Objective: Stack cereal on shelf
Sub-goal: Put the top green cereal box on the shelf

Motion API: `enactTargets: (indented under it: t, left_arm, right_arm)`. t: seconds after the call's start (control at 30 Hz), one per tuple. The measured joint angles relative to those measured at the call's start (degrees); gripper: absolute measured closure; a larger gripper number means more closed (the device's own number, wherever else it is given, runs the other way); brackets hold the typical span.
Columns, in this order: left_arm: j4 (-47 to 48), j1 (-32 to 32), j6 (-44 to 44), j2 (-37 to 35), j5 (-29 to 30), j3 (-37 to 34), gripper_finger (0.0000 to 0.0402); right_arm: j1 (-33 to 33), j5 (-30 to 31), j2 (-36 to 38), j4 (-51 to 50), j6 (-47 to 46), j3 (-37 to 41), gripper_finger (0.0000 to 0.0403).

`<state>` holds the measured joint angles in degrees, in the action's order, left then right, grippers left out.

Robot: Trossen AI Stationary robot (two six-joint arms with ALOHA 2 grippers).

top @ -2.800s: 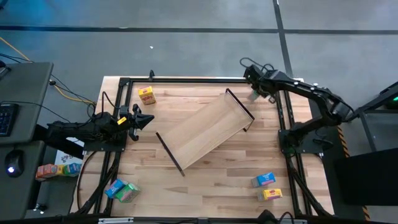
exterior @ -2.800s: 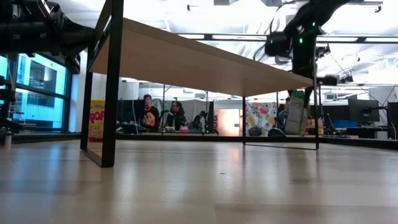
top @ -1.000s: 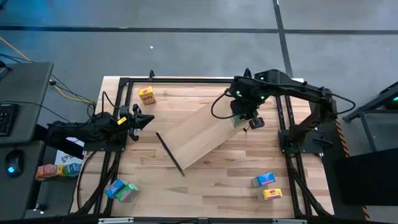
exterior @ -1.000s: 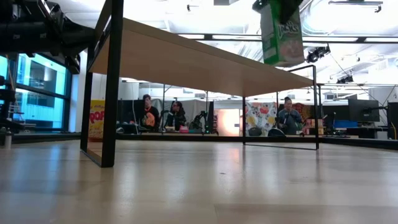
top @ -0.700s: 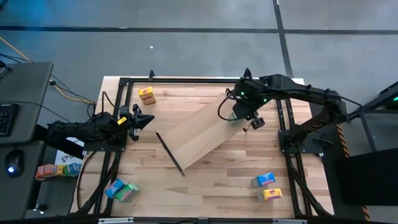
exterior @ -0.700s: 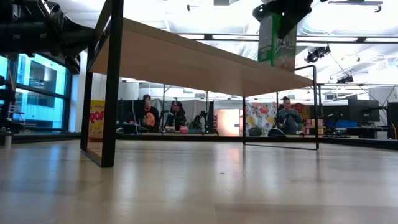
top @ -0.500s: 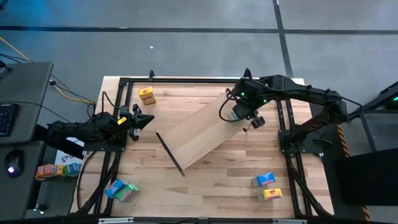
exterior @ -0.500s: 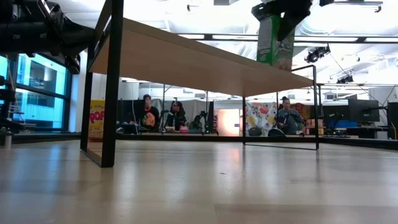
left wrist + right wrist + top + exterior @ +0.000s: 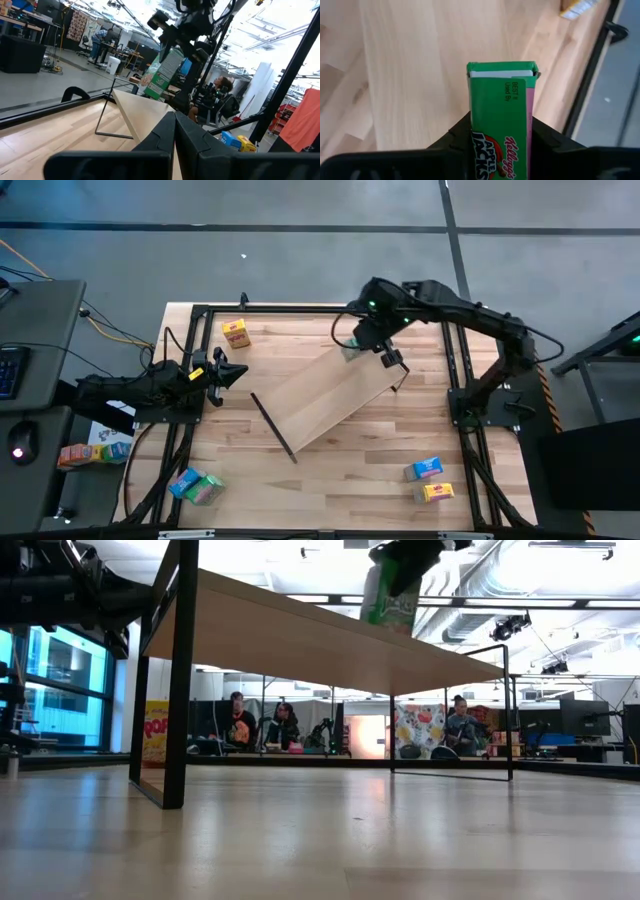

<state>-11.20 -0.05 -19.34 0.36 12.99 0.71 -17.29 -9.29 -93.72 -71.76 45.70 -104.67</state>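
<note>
Right pincer (image 9: pixel 500 131) clamps a glossy green cardboard cereal box (image 9: pixel 501 117) above the smooth light-wood shelf (image 9: pixel 325 395).

Arms: two, dark and jointed, matte black links.
Left tool (image 9: pixel 236 374): black fingers, yellow tabs behind them.
Right arm: looping black cable (green indicator light near the wrist).

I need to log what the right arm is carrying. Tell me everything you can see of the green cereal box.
The green box is a small carton printed "Kellogg's Apple Jacks", with dark "best if used by" lettering on the green near its top and one pink side. The right pincer clamps it from both sides, top end pointing away from the wrist. It hangs tilted in the air over the shelf's far end, touching only the pincer.
</note>
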Motion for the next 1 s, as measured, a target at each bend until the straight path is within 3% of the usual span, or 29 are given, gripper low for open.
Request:
enactTargets:
  t: [0.07,0.37,1.0]
  left_arm:
    - [0.0,0.0,0.0,0.0,0.0,0.0,0.0402]
    - [0.2,0.0,0.0,0.0,0.0,0.0,0.0401]
    - [1.0,0.0,0.0,0.0,0.0,0.0,0.0401]
  right_arm:
    - [-0.2,-1.9,-0.9,-0.4,0.8,-1.8,0.0304]
    - [-1.2,0.2,-3.6,-7.6,5.9,-3.3,0.0304]
    - [-1.1,2.2,-6.0,-5.6,5.2,-3.2,0.0304]
